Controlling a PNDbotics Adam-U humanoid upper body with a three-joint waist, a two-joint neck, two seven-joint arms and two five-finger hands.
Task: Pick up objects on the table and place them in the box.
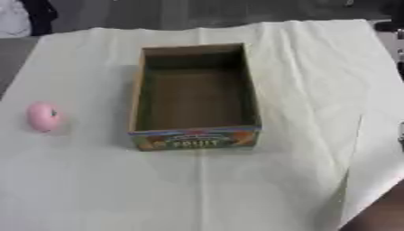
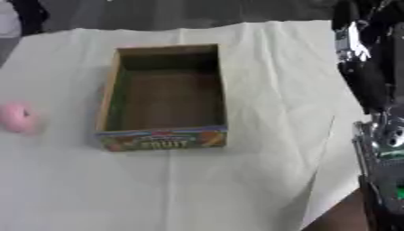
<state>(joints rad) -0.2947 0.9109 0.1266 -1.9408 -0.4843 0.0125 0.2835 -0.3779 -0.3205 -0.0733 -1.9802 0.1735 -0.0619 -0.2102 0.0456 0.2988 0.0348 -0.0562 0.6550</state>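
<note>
Pale cloth [image 1: 300, 90] | box [image 1: 195, 137] looks empty | pink obj [image 1: 43, 116] w/ left.

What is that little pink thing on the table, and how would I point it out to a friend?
Start at the open cardboard box in the middle of the pale cloth. Look to its left, near the cloth's edge: the small rounded pink object lies alone there, apart from the box. It is the only loose, pink thing.

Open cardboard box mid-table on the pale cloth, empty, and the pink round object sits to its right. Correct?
Not quite. The small pink round object lies to the left of the open cardboard box with the printed fruit label, apart from it on the pale cloth; the left eye view shows this best. The rest holds: the box stands mid-table and is empty.
</note>
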